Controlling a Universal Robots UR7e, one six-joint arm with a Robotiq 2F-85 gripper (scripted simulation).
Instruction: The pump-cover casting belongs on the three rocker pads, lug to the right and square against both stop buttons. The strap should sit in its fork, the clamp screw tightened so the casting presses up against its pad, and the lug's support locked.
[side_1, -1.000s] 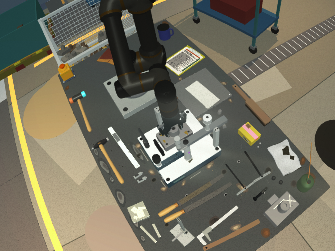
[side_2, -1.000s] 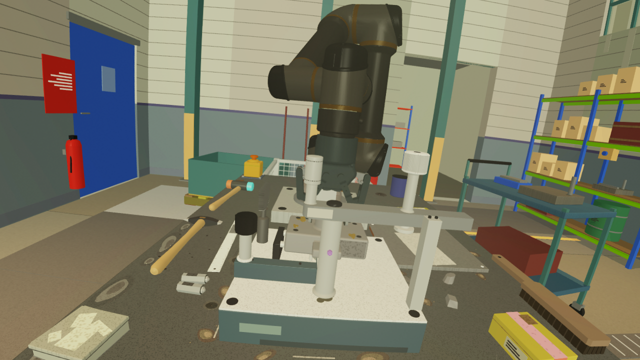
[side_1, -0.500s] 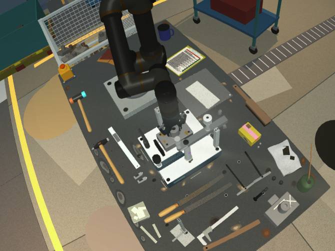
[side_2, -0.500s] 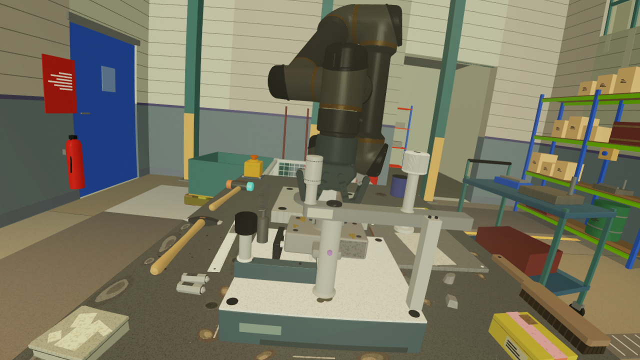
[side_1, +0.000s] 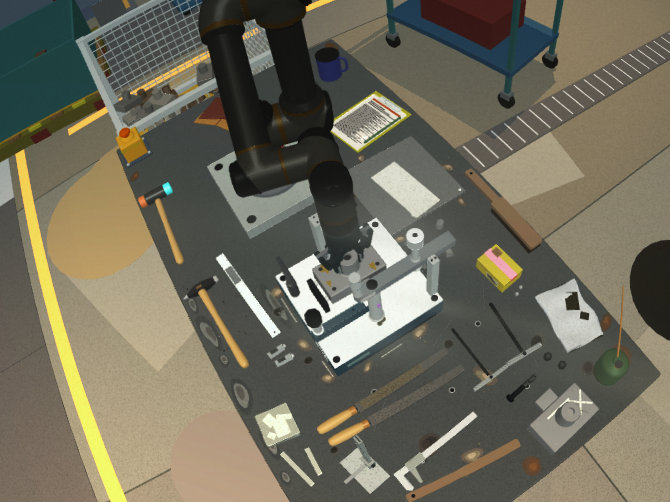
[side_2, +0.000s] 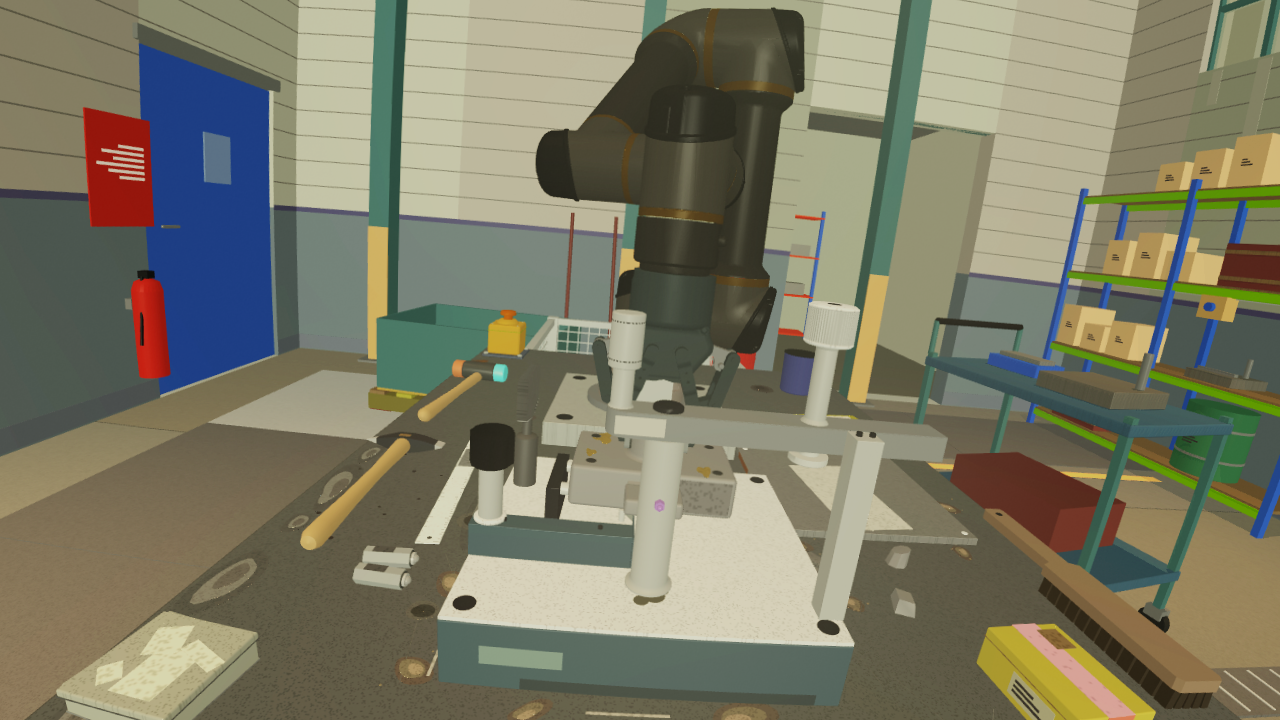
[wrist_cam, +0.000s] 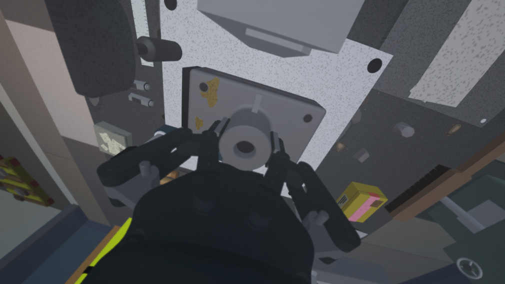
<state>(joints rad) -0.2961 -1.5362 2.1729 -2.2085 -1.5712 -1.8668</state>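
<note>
The pump-cover casting (side_1: 349, 273) (side_2: 649, 475) (wrist_cam: 254, 109) is partly hidden by my wrist and by the strap. It is a grey rectangular plate with rust patches and a round boss (wrist_cam: 244, 139) on top. It sits on the white fixture plate (side_1: 373, 308) (side_2: 680, 564). The grey strap (side_1: 408, 262) (side_2: 770, 437) crosses in front of it, level, carried on posts. A knurled clamp screw (side_2: 627, 345) stands on the strap's left part. A second knurled knob (side_1: 415, 238) (side_2: 831, 331) stands behind on the right. My gripper (side_1: 346, 259) (side_2: 669, 381) (wrist_cam: 245, 141) reaches straight down over the casting and grips the boss.
The strap and its posts (side_2: 658, 510) stand close in front of my fingers. A black-knobbed post (side_1: 313, 319) (side_2: 491, 448) stands at the fixture's left. Hammers (side_1: 219, 319), files (side_1: 389, 395), a ruler (side_1: 247, 295) and a yellow box (side_1: 498, 268) lie around on the bench.
</note>
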